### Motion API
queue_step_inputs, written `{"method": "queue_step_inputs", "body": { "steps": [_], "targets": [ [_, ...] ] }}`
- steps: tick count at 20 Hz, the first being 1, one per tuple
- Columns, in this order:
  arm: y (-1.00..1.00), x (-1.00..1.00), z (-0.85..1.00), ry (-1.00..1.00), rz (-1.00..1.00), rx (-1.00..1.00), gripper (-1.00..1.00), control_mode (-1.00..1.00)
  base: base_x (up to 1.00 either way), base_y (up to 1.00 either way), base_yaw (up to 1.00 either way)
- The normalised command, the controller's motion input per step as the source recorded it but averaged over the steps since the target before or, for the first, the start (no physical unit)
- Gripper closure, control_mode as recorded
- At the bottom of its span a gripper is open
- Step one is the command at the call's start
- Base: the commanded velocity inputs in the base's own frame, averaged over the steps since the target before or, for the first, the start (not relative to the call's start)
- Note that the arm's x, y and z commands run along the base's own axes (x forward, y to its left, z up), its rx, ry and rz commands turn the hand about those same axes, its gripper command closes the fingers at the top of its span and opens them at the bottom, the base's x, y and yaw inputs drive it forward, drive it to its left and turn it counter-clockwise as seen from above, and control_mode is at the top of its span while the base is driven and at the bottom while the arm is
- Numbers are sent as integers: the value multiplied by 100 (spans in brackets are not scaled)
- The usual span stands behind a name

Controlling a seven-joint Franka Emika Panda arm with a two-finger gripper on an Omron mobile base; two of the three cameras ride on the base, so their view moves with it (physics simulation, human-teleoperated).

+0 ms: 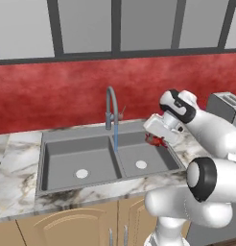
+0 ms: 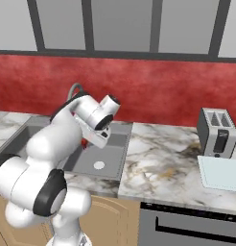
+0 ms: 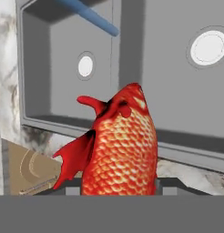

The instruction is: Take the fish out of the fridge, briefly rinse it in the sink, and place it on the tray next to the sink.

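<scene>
Over sink [image 1: 91, 163], tool-gripped fish [image 3: 125, 145]

Even bright rendered light, soft shadows, perhaps slightly blurry

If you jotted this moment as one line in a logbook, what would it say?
stage: rinse | gripper: shut on fish | place: over sink's right basin | faucet: water stream running | tray: bare

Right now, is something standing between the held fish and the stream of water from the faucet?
Nothing visible does. The gripper holds the fish above the right basin of the sink, and the water stream falls just left of it.
</scene>
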Motion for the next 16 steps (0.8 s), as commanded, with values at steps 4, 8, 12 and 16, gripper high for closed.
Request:
{"method": "queue_step_inputs", "body": {
  "steps": [4, 8, 12, 16],
  "targets": [
    [1, 20, -11, 0, 31, 10, 100, -100, 0, 0, 0],
    [13, 23, -23, 0, 28, 14, 100, -100, 0, 0, 0],
    [30, 13, -12, -2, 17, 14, 100, -100, 0, 0, 0],
    [18, 4, -1, -2, 1, 11, 100, -100, 0, 0, 0]
  ]
}}
